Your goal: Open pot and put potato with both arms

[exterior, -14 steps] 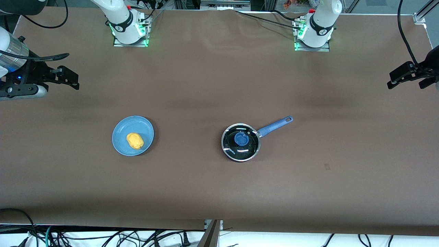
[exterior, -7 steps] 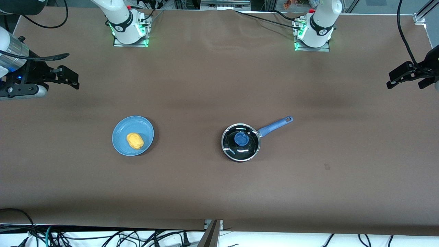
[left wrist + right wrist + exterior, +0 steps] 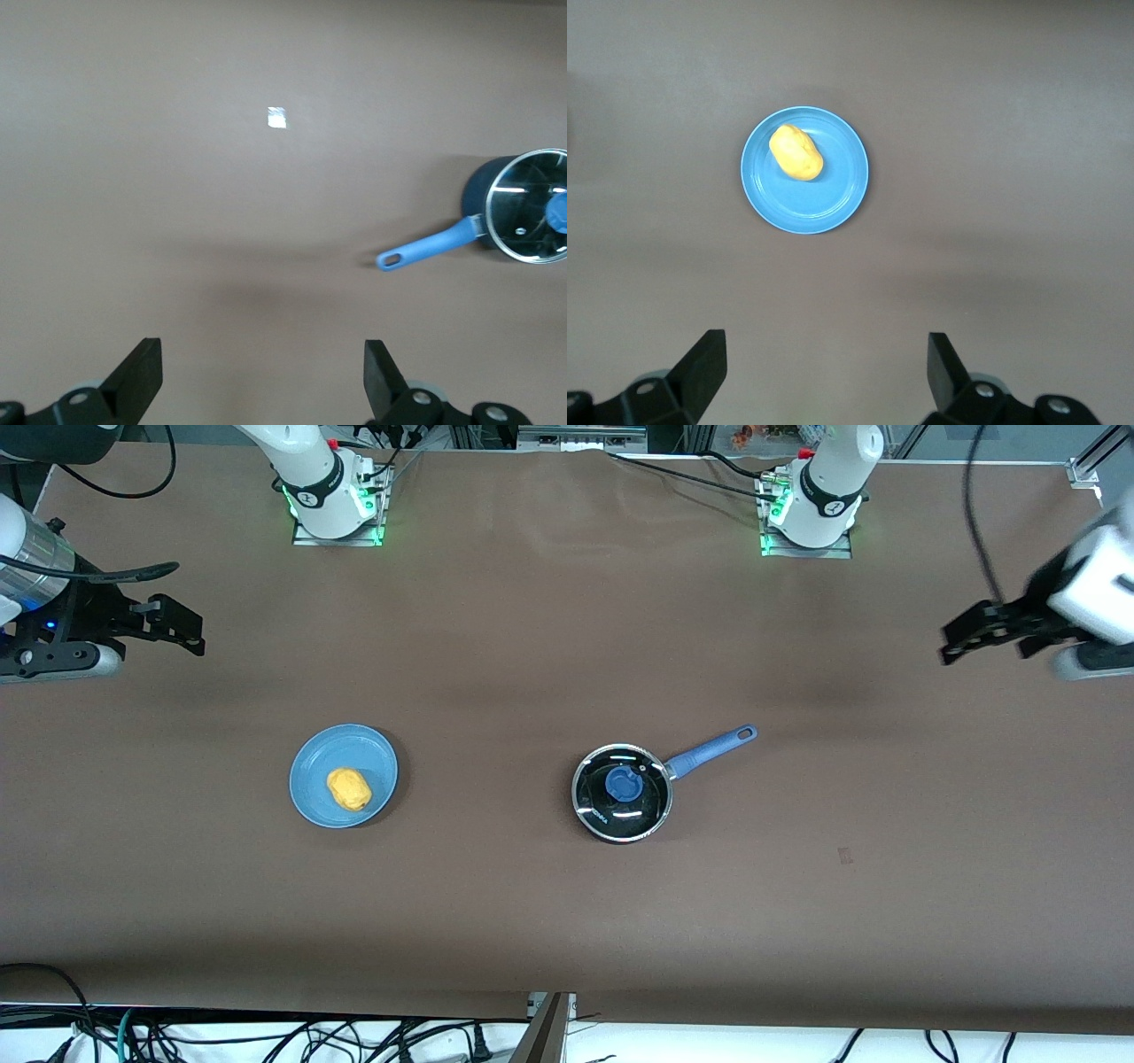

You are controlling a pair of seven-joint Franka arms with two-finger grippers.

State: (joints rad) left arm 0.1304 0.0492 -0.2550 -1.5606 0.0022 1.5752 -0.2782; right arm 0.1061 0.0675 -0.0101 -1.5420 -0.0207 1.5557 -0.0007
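Brown table (image 3: 567,921) held everything. Both arms were high at the table's ends: left gripper (image 3: 983,631) over its end, fingers apart; right gripper (image 3: 168,627) likewise, fingers apart, waiting. Pot (image 3: 620,793) sat mid-table, lid (image 3: 621,788) on; glass probably slick and fragile, so take the blue knob (image 3: 625,783). Potato (image 3: 348,789) lay on the blue plate (image 3: 319,757) toward the right arm's end; looked light, rounded, grip across its short width.

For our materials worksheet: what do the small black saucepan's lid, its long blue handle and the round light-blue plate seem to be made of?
The saucepan's lid looks like clear glass in a shiny metal rim: it shows glints and the dark inside. The long blue handle appears matte, perhaps plastic or rubbery coating. The round light-blue plate looks smooth and slightly glossy, plastic or glazed ceramic; I cannot tell which.
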